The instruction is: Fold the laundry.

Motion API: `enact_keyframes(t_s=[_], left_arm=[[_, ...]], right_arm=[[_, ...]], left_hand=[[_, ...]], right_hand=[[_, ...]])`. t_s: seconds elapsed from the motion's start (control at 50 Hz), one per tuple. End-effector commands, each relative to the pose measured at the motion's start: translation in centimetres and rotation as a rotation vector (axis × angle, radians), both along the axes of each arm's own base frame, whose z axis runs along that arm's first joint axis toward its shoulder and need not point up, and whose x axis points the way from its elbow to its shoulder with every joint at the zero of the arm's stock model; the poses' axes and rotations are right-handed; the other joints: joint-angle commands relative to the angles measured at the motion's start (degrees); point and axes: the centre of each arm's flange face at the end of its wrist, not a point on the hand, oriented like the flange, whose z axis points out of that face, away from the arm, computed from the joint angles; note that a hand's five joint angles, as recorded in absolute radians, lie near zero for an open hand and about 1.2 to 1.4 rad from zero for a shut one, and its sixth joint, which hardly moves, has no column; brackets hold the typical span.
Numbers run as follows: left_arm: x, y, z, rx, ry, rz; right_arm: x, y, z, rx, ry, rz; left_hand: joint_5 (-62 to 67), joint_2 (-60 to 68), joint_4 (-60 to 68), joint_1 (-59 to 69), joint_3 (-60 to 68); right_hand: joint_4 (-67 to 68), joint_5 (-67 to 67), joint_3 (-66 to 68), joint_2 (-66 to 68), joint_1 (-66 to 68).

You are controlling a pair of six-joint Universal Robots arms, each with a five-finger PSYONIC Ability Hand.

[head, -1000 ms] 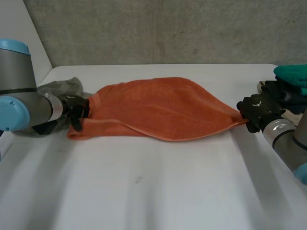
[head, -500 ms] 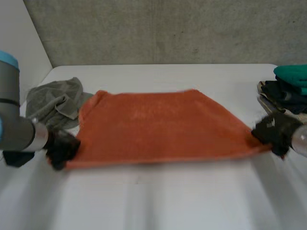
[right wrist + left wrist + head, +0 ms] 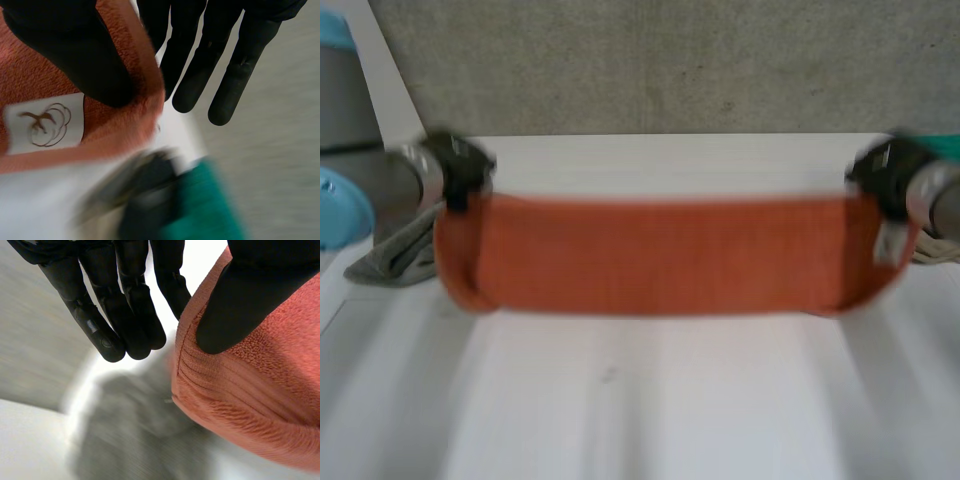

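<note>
Head view: the orange towel (image 3: 660, 255) hangs in a wide, taut band between the two hands over the white table (image 3: 650, 400), and each end curls downward below the hand holding it. The left hand (image 3: 460, 165) pinches one upper corner, thumb pressed on the ribbed hem. The right hand (image 3: 885, 175) pinches the other corner, thumb just beside a white label (image 3: 45, 122).

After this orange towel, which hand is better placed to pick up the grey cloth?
Left, likely: the grey cloth lies just beneath the left hand, while the right hand pinches the far end of the orange towel beside the green cloth.
</note>
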Motion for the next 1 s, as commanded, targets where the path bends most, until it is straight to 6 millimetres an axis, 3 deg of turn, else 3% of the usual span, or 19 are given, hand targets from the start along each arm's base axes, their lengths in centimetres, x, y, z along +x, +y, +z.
enact_keyframes(t_s=[0.02, 0.04, 0.12, 0.18, 0.26, 0.34, 0.48, 0.5, 0.56, 0.62, 0.7, 0.8, 0.88, 1.0], left_arm=[[-1.2, -3.1, 12.5, -0.588, 0.368, -0.001], [-1.2, -3.5, 14.4, -0.699, 0.448, -0.009], [-0.9, -3.8, 17.6, -0.911, 0.599, -0.035], [-0.3, -4.1, 18.3, -0.979, 0.664, -0.032], [0.5, -5.0, 16.8, -0.946, 0.712, 0.004], [1.0, -6.0, 14.1, -0.85, 0.729, 0.025], [0.9, -7.0, 6.6, -0.627, 0.683, 0.027], [0.7, -6.9, 4.6, -0.569, 0.667, 0.025], [0.6, -6.7, 1.3, -0.474, 0.64, 0.026], [0.4, -5.4, -3.4, -0.331, 0.572, 0.006], [0.6, -3.6, -6.7, -0.234, 0.478, -0.03], [1.3, -0.9, -8.5, -0.147, 0.357, -0.059], [2.3, 2.1, -8.3, -0.062, 0.248, -0.059], [3.9, 8.4, -7.6, 0.2, 0.096, -0.041]], right_arm=[[1.7, -4.2, 10.7, -0.492, -0.376, -0.004], [1.9, -4.4, 12.7, -0.593, -0.454, 0.018], [1.8, -4.6, 15.8, -0.795, -0.626, 0.075], [1.6, -4.4, 16.8, -0.886, -0.704, 0.101], [1.3, -4.1, 17.0, -0.975, -0.746, 0.125], [1.4, -4.5, 15.1, -0.928, -0.728, 0.125], [1.7, -5.6, 8.9, -0.717, -0.682, 0.091], [1.6, -5.7, 7.1, -0.65, -0.668, 0.073], [1.4, -5.7, 4.0, -0.539, -0.64, 0.044], [0.7, -5.1, -1.4, -0.342, -0.58, 0.0], [-0.3, -3.7, -5.2, -0.19, -0.499, -0.032], [-1.7, -1.4, -7.3, -0.053, -0.381, -0.072], [-3.2, 1.4, -6.9, 0.056, -0.261, -0.103], [-6.1, 6.3, -5.7, 0.207, -0.061, -0.128]], left_hand=[[13.2, 11.6, 11.6, 13.3, 11.9], [13.2, 11.6, 11.6, 13.3, 11.9], [13.2, 11.6, 11.6, 13.3, 11.9], [13.2, 11.6, 11.6, 13.3, 11.9], [13.2, 11.6, 11.6, 13.3, 11.9], [13.2, 11.6, 11.6, 13.3, 11.9], [13.2, 11.6, 11.6, 13.3, 11.9], [13.2, 11.6, 11.6, 13.3, 11.9], [13.2, 11.6, 11.6, 13.3, 11.9], [13.2, 11.6, 11.6, 13.3, 11.9], [13.2, 11.6, 11.6, 13.3, 11.9], [13.2, 11.6, 11.6, 13.3, 11.9], [13.2, 11.6, 11.6, 13.3, 11.9], [13.2, 11.6, 11.6, 13.3, 11.9]], right_hand=[[11.4, 11.9, 11.6, 12.5, 15.0], [11.4, 11.9, 11.6, 12.5, 15.0], [11.4, 11.9, 11.6, 12.5, 15.0], [11.4, 11.9, 11.6, 12.5, 15.0], [11.4, 11.9, 11.6, 12.5, 15.0], [11.4, 11.9, 11.6, 12.5, 15.0], [11.4, 11.9, 11.6, 12.5, 15.0], [11.4, 11.9, 11.6, 12.5, 15.0], [11.4, 11.9, 11.6, 12.5, 15.0], [11.4, 11.9, 11.6, 12.5, 15.0], [11.4, 11.9, 11.6, 12.5, 15.0], [11.4, 11.9, 11.6, 12.5, 15.0], [11.4, 11.9, 11.6, 12.5, 15.0], [11.4, 11.9, 11.6, 12.5, 15.0]])
